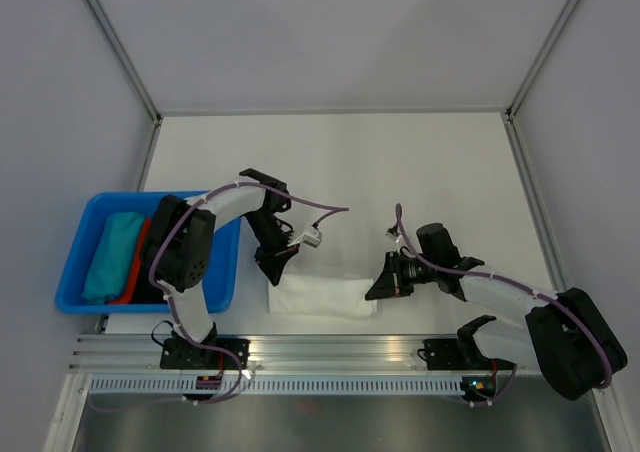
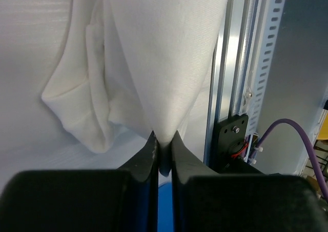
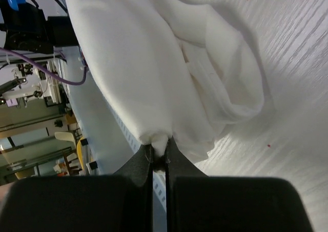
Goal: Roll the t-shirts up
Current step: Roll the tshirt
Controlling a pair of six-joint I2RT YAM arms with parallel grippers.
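On the worktop (image 1: 330,162), near its front edge, lies the white t-shirt (image 1: 322,297), a long folded strip. Blue bin (image 1: 75,272) at left holds teal roll (image 1: 112,257) & red roll (image 1: 138,262). L end effector (image 1: 275,272) pinches one end of shirt, R end effector (image 1: 378,290) pinches the other. To roll it well, I'd say: keep both ends level, cloth tight, turn slow, no twist.

No lettering, label, brand or number can be read anywhere, neither on the white t-shirt (image 1: 320,297) nor the blue bin (image 1: 72,262).
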